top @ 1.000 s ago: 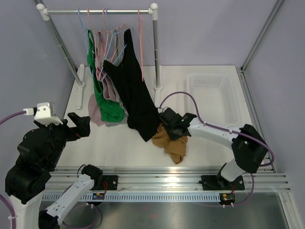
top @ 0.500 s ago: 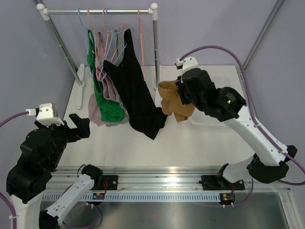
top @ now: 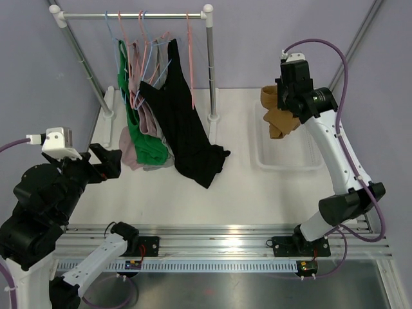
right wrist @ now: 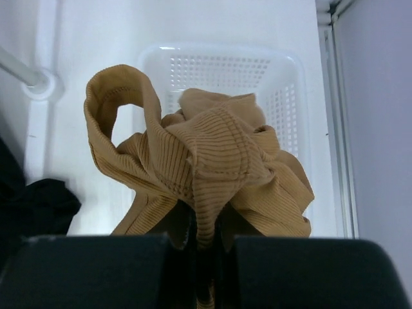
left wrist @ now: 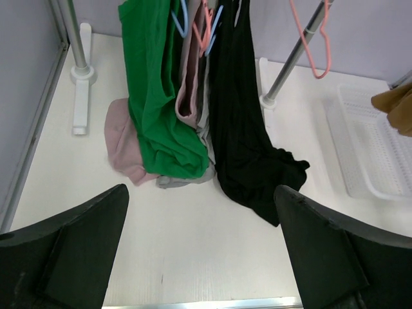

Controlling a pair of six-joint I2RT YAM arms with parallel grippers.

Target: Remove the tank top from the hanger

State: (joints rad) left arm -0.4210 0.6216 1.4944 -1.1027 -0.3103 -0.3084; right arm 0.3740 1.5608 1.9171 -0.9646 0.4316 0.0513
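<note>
Tan tank top (top: 278,116) — one — above one basket (top: 302,158)

right gripper (right wrist: 199,248) fingertips buried in tan tank top (right wrist: 212,164)

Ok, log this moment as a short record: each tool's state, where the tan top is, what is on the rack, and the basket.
right tool: shut on the tan top, holding it bunched in the air over the basket
left tool: open, holding nothing, facing the rack from the near left
rack: green top, pink and grey garments, and black top hang there; one pink hanger is bare
black top: its lower end lies on the table
basket: white, at the far right; no garment seen lying in it
</note>
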